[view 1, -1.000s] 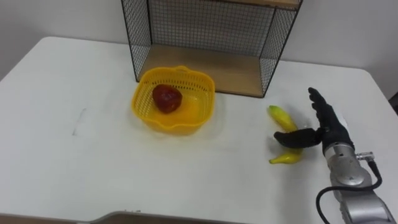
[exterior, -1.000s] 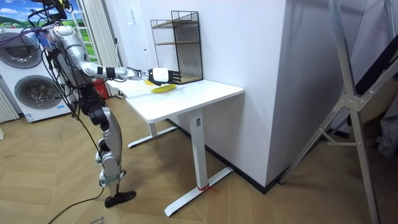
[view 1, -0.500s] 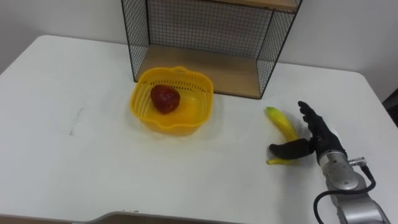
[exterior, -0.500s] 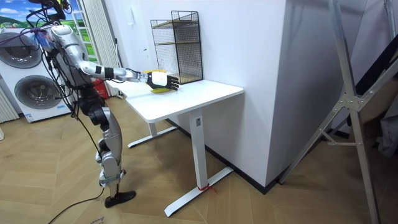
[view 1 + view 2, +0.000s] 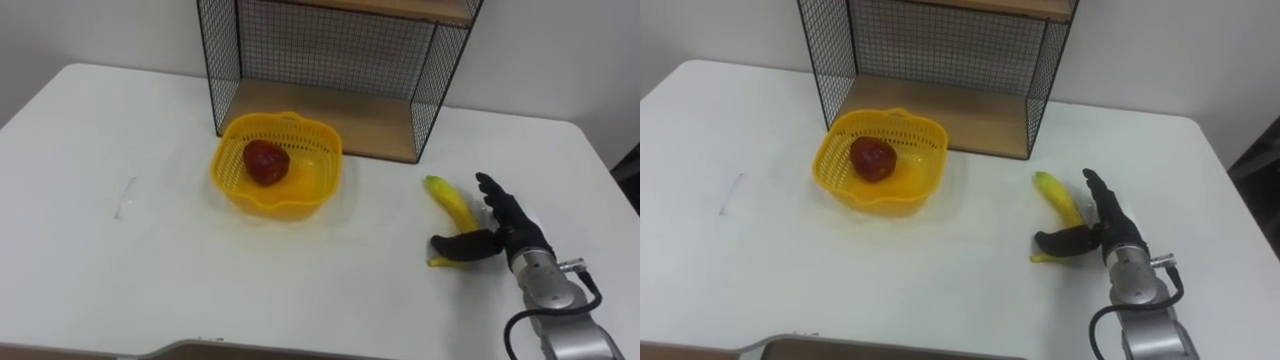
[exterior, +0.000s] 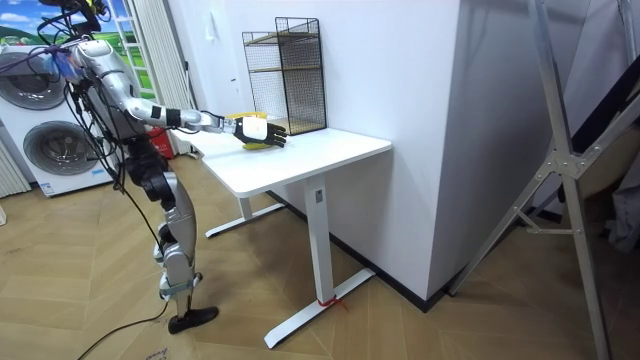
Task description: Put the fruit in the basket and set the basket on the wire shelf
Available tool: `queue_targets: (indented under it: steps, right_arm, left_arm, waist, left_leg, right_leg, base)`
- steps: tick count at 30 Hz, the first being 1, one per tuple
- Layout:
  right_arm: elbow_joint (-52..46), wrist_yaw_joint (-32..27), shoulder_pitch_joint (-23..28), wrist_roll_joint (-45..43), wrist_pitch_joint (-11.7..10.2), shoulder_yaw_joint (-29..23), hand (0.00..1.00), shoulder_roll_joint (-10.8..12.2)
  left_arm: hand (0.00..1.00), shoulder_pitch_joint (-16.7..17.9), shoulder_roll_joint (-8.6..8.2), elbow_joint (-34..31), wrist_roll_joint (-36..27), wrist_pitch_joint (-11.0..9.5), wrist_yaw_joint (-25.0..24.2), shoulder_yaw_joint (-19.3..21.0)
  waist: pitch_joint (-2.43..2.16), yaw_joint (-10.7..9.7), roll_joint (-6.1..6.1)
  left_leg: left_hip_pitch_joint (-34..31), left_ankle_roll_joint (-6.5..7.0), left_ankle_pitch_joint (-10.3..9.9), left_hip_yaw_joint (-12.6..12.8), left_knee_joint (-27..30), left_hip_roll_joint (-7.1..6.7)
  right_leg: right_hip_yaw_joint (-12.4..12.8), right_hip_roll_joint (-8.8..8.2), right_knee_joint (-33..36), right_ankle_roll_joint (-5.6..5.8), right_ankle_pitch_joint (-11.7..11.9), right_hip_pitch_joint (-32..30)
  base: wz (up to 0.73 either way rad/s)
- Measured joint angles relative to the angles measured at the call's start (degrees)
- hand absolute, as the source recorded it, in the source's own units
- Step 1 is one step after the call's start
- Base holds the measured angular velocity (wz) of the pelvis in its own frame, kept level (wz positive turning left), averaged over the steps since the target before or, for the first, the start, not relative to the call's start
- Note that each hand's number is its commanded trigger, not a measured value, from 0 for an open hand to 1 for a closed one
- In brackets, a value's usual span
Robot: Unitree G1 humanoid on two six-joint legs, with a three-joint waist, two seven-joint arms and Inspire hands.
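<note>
While the white table (image 5: 120, 260) takes up most of the frame, the wire shelf (image 5: 330, 60) stands at its far edge, upper centre, and its wooden bottom board (image 5: 345, 120) is bare. Just in front of the shelf, left of centre, sits the yellow basket (image 5: 300, 205), on the tabletop and not on the board. A red fruit (image 5: 266, 161) lies inside it, toward its left side. The banana (image 5: 452, 203) lies on the table at centre right, well apart from the basket.

By this layout the job looks roughly a third done: one fruit is in, while the banana has yet to be carried over and the basket has yet to be lifted onto the shelf.

At lower right the right hand (image 5: 510, 232) rests at the banana's near end. Its fingers (image 5: 495, 195) are stretched out nearly straight along the banana's right side, close beside it, and the thumb (image 5: 460, 243) is spread wide to the left, lying across the fruit's lower tip. The hand is not closed on the banana, which sits in the wide gap between thumb and fingers, with no lift visible. Whether the fingers actually touch the peel cannot be told.
</note>
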Motion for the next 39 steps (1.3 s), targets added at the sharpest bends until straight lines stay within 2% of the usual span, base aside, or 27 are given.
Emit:
queue_targets:
  steps: [8, 12, 22, 23, 24, 35, 39]
  right_arm:
    - [0.4, 0.1, 0.1, -1.3, -0.1, 0.1, 0.00, 0.0]
    - [2.0, -0.3, 0.0, -1.3, -1.5, 0.4, 0.00, 0.0]
    - [4.7, 0.2, -0.5, -0.7, -2.5, 0.5, 0.00, 0.0]
    - [4.7, 0.4, -0.5, -0.7, -2.4, 0.5, 0.27, 0.0]
    - [4.7, 0.7, -0.5, -0.8, -2.3, 0.5, 1.00, 0.0]
    - [6.2, 0.1, -1.7, -2.2, -2.6, -1.1, 1.00, -0.5]
    - [6.5, -0.6, -2.4, -3.3, -2.3, -1.3, 1.00, -1.6]
  left_arm:
    - [0.00, 0.0, 0.27, 0.1, 0.0, 0.0, 0.0, 0.0]
    - [0.00, 0.0, 0.44, 0.1, -0.4, 0.0, 0.0, 0.0]
    - [0.00, 0.0, 1.04, 0.2, -0.4, 0.1, 0.0, 0.0]
    - [0.00, 0.0, 1.04, 0.2, -0.4, 0.2, 0.0, 0.0]
    - [0.00, 0.0, 1.05, 0.1, -0.4, 0.3, 0.0, 0.0]
    - [0.00, -0.2, 1.21, 0.0, -0.4, 0.3, 0.0, 0.0]
    - [0.00, -0.2, 1.30, 0.0, -0.4, 0.3, 0.0, 0.0]
  waist:
    - [0.04, -0.1, 0.11]
    - [0.02, 0.0, 0.08]
    - [-0.24, 0.0, -0.40]
    - [-0.32, 0.0, -0.51]
    - [-0.38, 0.0, -0.61]
    - [-0.33, -0.1, -0.91]
    - [-0.31, 0.0, -0.93]
  left_leg:
    - [0.1, 0.00, 0.0, 0.0, 0.4, 0.00]
    - [0.1, 0.00, 0.0, 0.0, 0.5, 0.00]
    - [0.2, 0.00, 0.0, -0.1, 0.5, 0.01]
    - [0.2, 0.00, 0.0, -0.1, 0.4, 0.00]
    - [0.2, -0.01, 0.0, -0.1, 0.4, 0.01]
    - [0.2, -0.01, 0.0, -0.1, 0.4, 0.03]
    - [0.2, -0.02, -0.1, -0.1, 0.3, 0.03]
  right_leg:
    - [-0.1, 0.00, -0.2, 0.00, 0.0, 0.4]
    - [-0.2, 0.00, -0.1, 0.00, 0.0, 0.5]
    - [-0.2, 0.01, -0.5, 0.00, 0.0, 0.5]
    - [-0.2, 0.02, -0.6, 0.00, 0.0, 0.5]
    - [-0.3, 0.03, -0.6, 0.00, 0.0, 0.6]
    - [-0.3, 0.05, -0.7, 0.01, 0.0, 0.6]
    - [-0.4, 0.06, -0.7, 0.01, 0.0, 0.6]
  base:
    - [0.00]
    - [0.00]
    - [0.00]
    - [0.00]
    - [0.00]
    - [0.00]
    - [0.00]
